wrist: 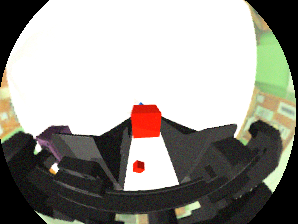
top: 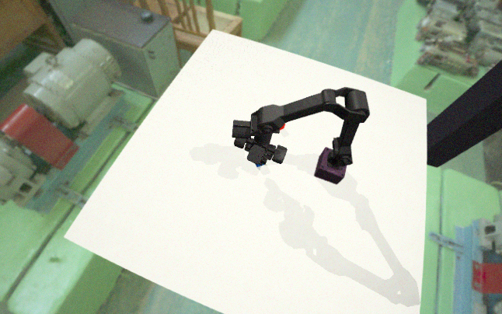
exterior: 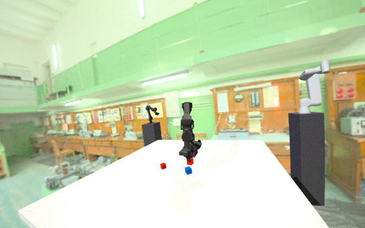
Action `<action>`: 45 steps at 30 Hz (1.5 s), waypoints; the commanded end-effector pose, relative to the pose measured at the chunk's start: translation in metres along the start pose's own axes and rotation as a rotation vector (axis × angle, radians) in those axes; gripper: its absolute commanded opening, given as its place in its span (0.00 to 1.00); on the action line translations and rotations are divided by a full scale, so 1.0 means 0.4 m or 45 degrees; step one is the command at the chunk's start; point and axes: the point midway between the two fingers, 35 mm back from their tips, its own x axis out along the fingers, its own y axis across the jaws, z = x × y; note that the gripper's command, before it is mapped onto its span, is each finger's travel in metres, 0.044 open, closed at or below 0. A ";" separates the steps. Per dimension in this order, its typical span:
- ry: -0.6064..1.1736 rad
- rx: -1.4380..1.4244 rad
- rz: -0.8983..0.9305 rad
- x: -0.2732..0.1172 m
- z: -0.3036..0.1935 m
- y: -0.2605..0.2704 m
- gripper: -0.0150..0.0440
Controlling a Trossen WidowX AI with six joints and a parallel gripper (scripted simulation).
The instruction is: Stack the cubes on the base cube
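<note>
Red cube [wrist: 145, 121] pinched in the hand [exterior: 190, 158], clear of the surface [exterior: 226, 180], just above and behind the blue base cube [exterior: 188, 170]. Likely light, rigid, smooth-faced: grip on two opposite flat faces, kept level. Second red cube [exterior: 163, 166] resting apart, off to the side, awaiting the same hold.

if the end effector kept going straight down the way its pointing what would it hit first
Most likely the blue cube, which peeks out just under the end effector in the top view. The held red cube would touch it first. Depth is unclear, so the line may fall slightly off.
</note>
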 end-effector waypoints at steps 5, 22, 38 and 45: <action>-0.001 -0.009 0.008 0.013 0.000 0.006 0.43; -0.001 -0.009 0.008 0.071 0.000 0.010 0.43; -0.001 -0.008 0.008 0.075 0.000 0.010 0.43; -0.001 -0.008 0.008 0.075 0.000 0.010 0.43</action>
